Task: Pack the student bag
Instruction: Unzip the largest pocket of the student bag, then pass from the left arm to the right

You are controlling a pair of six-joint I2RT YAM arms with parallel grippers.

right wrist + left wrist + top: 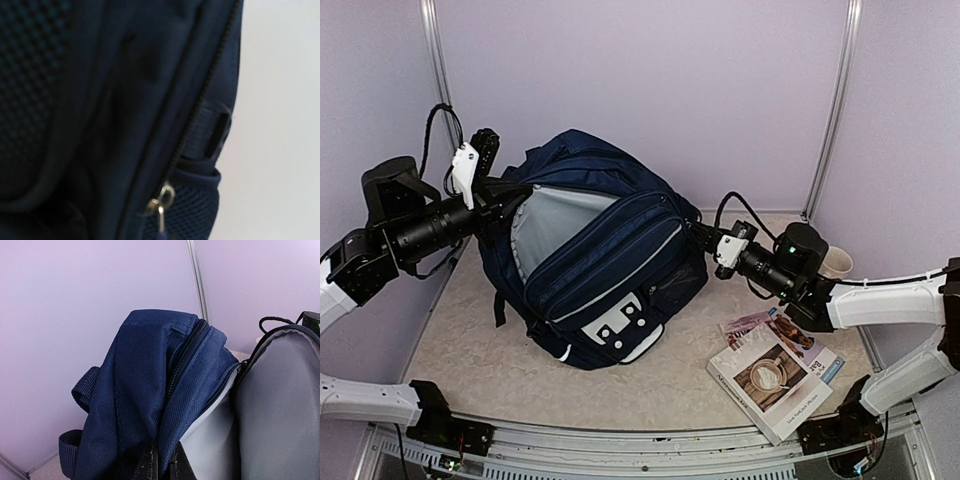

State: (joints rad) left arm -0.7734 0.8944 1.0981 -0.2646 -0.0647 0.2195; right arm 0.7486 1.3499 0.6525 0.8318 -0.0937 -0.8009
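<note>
Left hand: clenched on student bag rim.
Right hand: clenched, at bag's right side.
Risk: pinched fabric could slip, collapsing the opening.

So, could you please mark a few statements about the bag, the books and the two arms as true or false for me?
1. The student bag has its main compartment open, with grey lining showing. True.
2. The left fingers are pinched shut on the bag's navy fabric. True.
3. The books are already inside the bag. False: they lie on the table, to the bag's right.
4. The right fingers hover open above the books. False: they are shut, up against the bag's right side.
5. The cup stands in front of the bag. False: it stands at the far right, beyond the right arm.
</note>
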